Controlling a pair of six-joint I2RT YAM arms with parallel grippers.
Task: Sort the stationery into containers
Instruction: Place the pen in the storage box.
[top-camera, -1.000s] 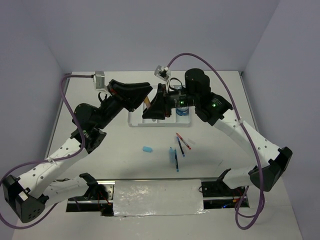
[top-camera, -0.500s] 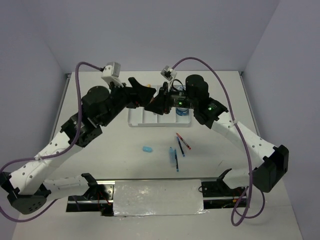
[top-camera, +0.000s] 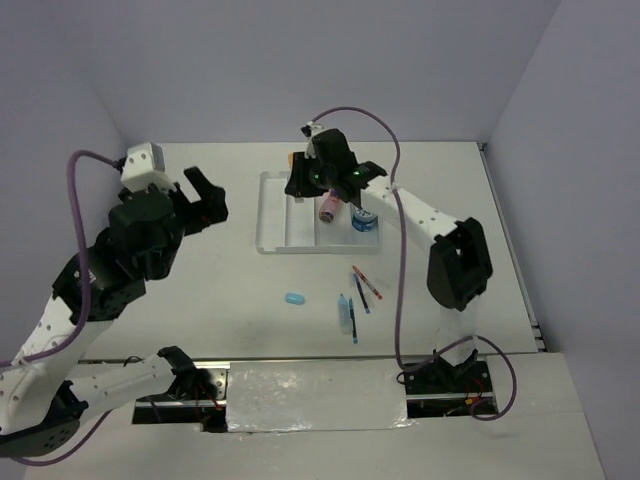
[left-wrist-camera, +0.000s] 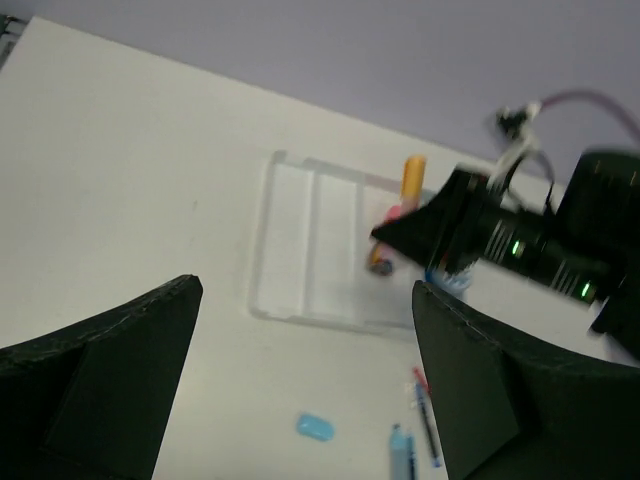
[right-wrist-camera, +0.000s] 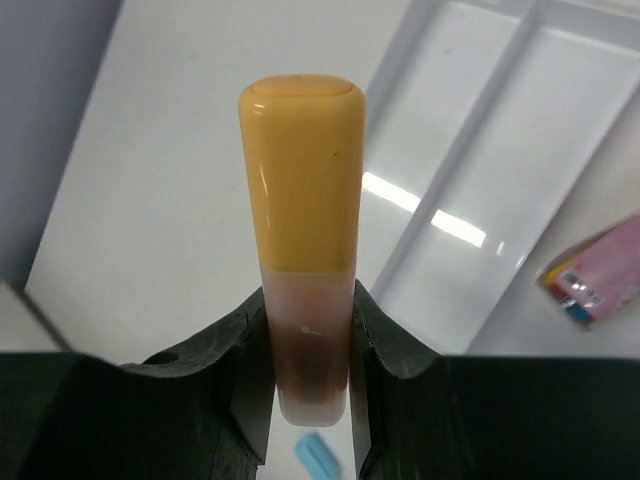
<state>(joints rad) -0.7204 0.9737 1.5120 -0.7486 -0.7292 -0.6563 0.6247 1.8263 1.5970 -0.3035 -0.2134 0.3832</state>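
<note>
The clear divided tray (top-camera: 272, 228) lies at the table's middle back. A pink cylinder (top-camera: 327, 210) rests in it, and a blue patterned roll (top-camera: 366, 221) sits at its right end. My right gripper (top-camera: 300, 176) hovers over the tray's far edge, shut on an orange marker (right-wrist-camera: 303, 180) that points out past its fingers. My left gripper (top-camera: 205, 193) is open and holds nothing, well left of the tray. Nearer me lie a light-blue eraser (top-camera: 294, 299) and thin pens (top-camera: 366, 285) on the bare table.
A light-blue marker with a blue pen (top-camera: 348, 316) lies just right of the eraser. The left wrist view shows the tray (left-wrist-camera: 300, 240), the orange marker (left-wrist-camera: 413, 175) and the light-blue eraser (left-wrist-camera: 314, 428) between its fingers (left-wrist-camera: 110, 380). Walls close the table's back and sides.
My left gripper has opened and swung back left, away from the tray. The pink cylinder now lies in the tray. My right gripper has moved to the tray's far edge with the orange marker.
</note>
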